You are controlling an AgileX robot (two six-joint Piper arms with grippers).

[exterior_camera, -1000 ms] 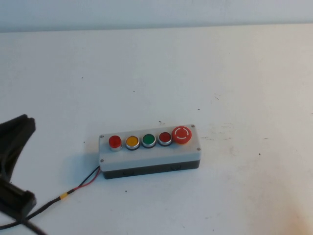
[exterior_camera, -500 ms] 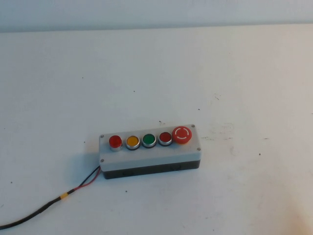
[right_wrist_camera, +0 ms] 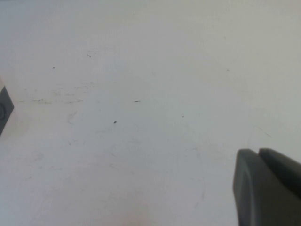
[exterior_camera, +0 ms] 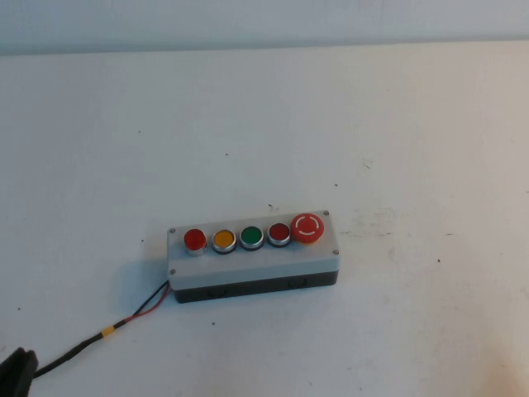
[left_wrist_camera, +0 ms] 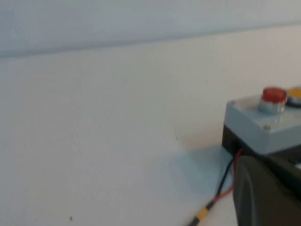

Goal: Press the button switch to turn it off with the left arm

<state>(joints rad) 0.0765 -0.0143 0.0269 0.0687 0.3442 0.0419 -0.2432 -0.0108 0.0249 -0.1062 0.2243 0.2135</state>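
Left hand point(exterior_camera: 16, 368) low beside cable point(exterior_camera: 91, 339), grip untellable; right hand point(right_wrist_camera: 268, 188) closed, off from button switch point(exterior_camera: 195, 240)

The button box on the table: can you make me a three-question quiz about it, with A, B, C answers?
1. Where on the grey box is the bright red button switch?
A. robot's left end
B. middle
C. robot's right end

2. How many small round buttons sit beside the big red mushroom button?
A. two
B. four
C. six

3. Is the left gripper touching the box?
A. pressing a button
B. resting on top
C. off it, at the near left table edge

Answers: 1 A, it is the leftmost button. 2 B, bright red, yellow, green, dark red. 3 C, the cable lies between them. The right gripper hangs over bare table.
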